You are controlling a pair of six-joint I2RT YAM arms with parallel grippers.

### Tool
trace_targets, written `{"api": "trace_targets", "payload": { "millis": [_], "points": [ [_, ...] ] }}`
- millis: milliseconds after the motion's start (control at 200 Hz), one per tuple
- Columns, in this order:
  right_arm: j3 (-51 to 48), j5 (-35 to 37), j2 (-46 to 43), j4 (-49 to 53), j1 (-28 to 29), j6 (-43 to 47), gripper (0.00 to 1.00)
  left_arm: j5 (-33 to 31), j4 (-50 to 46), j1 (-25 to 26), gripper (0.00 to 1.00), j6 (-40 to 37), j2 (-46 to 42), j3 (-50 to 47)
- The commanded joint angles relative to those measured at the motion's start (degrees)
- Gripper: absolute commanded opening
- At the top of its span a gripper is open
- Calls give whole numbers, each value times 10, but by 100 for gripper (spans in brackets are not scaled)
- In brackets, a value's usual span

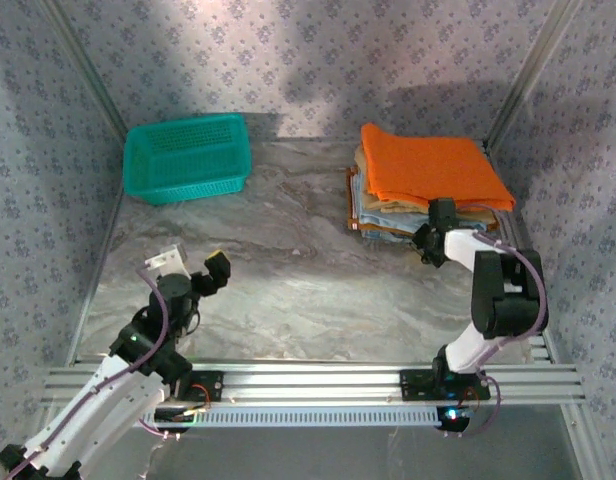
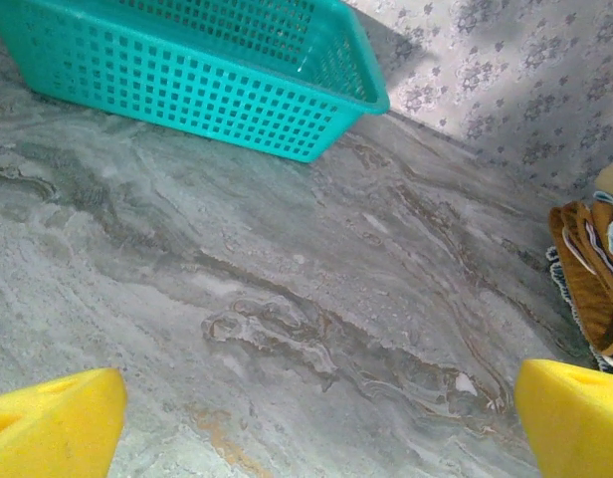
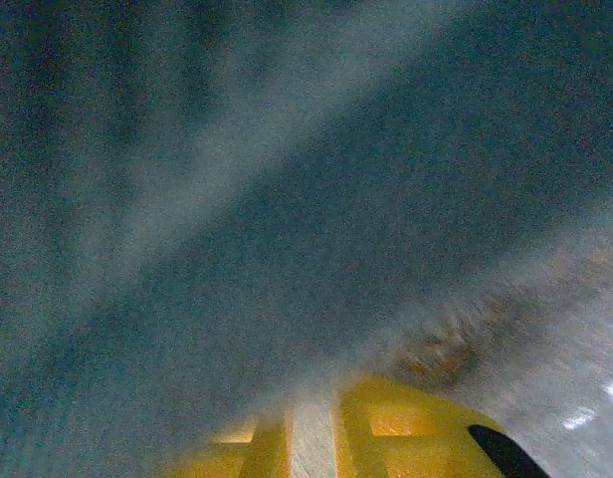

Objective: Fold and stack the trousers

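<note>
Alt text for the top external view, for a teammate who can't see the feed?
Folded orange trousers top a stack of folded garments at the far right of a marble-patterned table, with the right gripper at the stack's near edge. A teal basket sits far left; the left gripper hangs open over bare table near left.

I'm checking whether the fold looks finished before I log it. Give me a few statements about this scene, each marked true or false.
1. The orange trousers lie folded on top of the stack of garments. True.
2. The teal basket holds a folded garment. False: nothing lies in it.
3. The left gripper has its jaws wide open over bare table. True.
4. The right gripper sits beside the basket. False: it is at the near edge of the stack, far right.
</note>
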State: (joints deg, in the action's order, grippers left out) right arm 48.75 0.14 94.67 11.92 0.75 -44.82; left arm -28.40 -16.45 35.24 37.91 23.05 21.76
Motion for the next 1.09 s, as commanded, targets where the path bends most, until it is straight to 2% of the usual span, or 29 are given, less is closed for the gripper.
{"api": "trace_targets", "payload": {
  "millis": [0,130,370,765,869,1089],
  "points": [
    [30,-11,40,-10,-1,-49,23,-19,20,2,100,15,2,-3],
    [60,4,72,-20,-2,-94,26,-24,21,0,100,15,4,-3],
    [152,14,151,-18,-30,-162,25,-24,14,-1,100,21,14,2],
    [355,10,272,40,-26,-193,25,-26,6,-5,100,24,22,13],
    [339,21,267,22,-12,-193,25,-25,0,-6,100,24,25,18],
    [304,-8,249,-56,-21,-197,26,-24,5,-7,100,9,32,25]
  ]
}}
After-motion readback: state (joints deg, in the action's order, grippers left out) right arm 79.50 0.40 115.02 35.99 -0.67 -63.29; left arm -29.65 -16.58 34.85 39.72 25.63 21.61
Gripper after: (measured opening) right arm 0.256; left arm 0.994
